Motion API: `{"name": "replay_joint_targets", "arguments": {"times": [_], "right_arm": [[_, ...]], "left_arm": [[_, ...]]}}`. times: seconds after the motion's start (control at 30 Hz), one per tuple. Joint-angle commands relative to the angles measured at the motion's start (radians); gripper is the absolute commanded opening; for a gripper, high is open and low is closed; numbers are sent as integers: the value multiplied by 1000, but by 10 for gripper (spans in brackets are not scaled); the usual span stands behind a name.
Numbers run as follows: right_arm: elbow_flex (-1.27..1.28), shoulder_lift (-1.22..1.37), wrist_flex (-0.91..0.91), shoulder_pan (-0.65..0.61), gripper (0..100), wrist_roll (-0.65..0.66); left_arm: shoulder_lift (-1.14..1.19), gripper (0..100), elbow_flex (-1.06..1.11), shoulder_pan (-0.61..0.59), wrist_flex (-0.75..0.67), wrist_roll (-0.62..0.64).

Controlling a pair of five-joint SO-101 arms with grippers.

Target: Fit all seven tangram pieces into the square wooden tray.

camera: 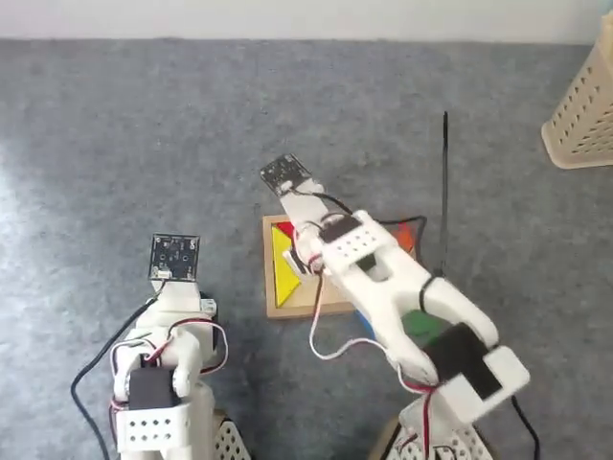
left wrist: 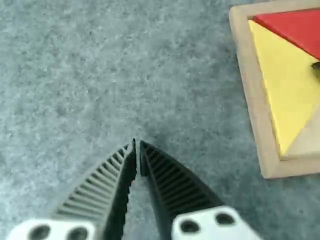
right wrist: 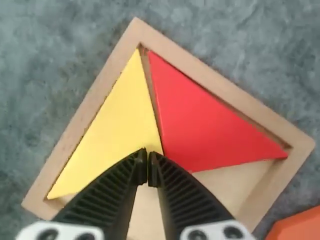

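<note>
The square wooden tray (right wrist: 86, 115) lay on the grey mat (left wrist: 75, 65), with a yellow triangle (right wrist: 117, 127) and a red triangle (right wrist: 200, 120) seated edge to edge inside it. The right gripper (right wrist: 147, 162) hung over their seam, fingers pressed together on nothing, and the left gripper (left wrist: 137, 150), likewise closed and empty, hovered over the mat beside the tray. Five pieces seemingly remained, so the next move called for lifting, spreading the fingers and fetching one, perhaps the orange piece (right wrist: 300, 227) just outside.
</note>
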Motion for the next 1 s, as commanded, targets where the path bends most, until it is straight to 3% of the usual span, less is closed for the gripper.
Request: {"name": "replay_joint_targets", "arguments": {"times": [0.0,0.17,0.53,0.97], "right_arm": [[-112,70,28,-10,7,18],[-127,54,31,-4,7,15],[57,-277,19,33,7,18],[-103,58,2,110,7,20]], "left_arm": [[-17,12,-12,-2,5,8],[-17,12,-12,-2,5,8],[-17,12,-12,-2,5,8],[-17,12,-12,-2,5,8]]}}
